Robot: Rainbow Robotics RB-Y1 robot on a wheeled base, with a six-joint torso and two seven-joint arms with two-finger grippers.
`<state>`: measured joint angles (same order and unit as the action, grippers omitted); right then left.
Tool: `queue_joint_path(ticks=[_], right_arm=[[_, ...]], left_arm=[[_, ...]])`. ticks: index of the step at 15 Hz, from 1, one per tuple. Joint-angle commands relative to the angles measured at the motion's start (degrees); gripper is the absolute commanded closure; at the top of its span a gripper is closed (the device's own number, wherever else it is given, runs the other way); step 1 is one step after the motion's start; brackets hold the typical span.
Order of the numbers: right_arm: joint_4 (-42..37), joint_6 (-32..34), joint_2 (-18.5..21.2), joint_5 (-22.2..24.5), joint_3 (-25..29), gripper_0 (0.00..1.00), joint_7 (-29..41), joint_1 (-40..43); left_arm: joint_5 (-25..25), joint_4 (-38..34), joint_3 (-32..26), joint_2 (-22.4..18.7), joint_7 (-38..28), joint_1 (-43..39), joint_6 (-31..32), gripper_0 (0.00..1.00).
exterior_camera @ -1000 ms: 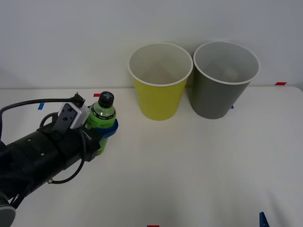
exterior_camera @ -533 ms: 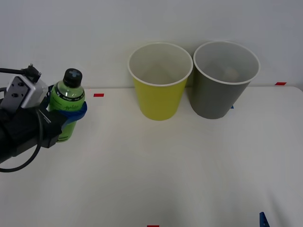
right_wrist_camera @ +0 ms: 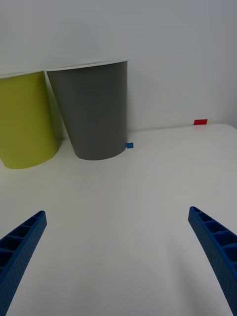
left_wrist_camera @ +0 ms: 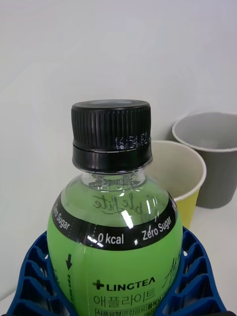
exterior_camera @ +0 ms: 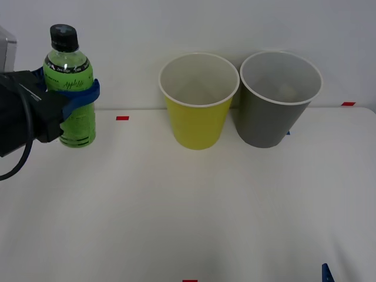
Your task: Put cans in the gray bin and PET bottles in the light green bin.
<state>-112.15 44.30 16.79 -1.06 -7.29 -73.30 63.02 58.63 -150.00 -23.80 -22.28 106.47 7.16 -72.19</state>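
Front view has my left gripper [exterior_camera: 79, 97] at the left edge, its blue fingers closed around the PET bottle [exterior_camera: 70, 94] just below the shoulder. The bottle stands upright in my hold and, I judge, clear of the table [exterior_camera: 188, 211], well to the left of both bins. The light green bin [exterior_camera: 198, 100] is the nearer one, with the gray bin [exterior_camera: 281, 97] just beside it on its far side. To do this step well I should carry the bottle level and high enough for its base to clear the white rim, stop over the middle of the green opening, and only then spread my fingers. Left wrist view shows from closer up the black cap, the clear neck and how snugly the ribbed fingers [left_wrist_camera: 197, 276] cup the label. Right wrist view shows my right gripper [right_wrist_camera: 118, 256] waiting low over the table with its jaws spread wide and empty, looking at the bins' outer walls.
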Motion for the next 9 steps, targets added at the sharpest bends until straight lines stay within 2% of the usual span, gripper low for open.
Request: queue_joint_path(ticks=[1,3,6,9], right_arm=[[0.0,0.0,0.0,0.0,0.0,0.0,0.0,0.0],[0.0,0.0,0.0,0.0,0.0,0.0,0.0,0.0],[0.0,0.0,0.0,0.0,0.0,0.0,0.0,0.0],[0.0,0.0,0.0,0.0,0.0,0.0,0.0,0.0]], left_arm=[[-0.97,2.69,0.51,0.05,-7.06,6.47,0.03,1.0],[-1.76,5.68,1.39,-0.39,-10.23,11.48,0.03,1.0],[-3.43,10.43,3.94,-1.36,-10.93,17.28,0.73,1.0],[-8.71,13.42,8.07,-1.45,-11.55,22.38,1.26,1.0]])
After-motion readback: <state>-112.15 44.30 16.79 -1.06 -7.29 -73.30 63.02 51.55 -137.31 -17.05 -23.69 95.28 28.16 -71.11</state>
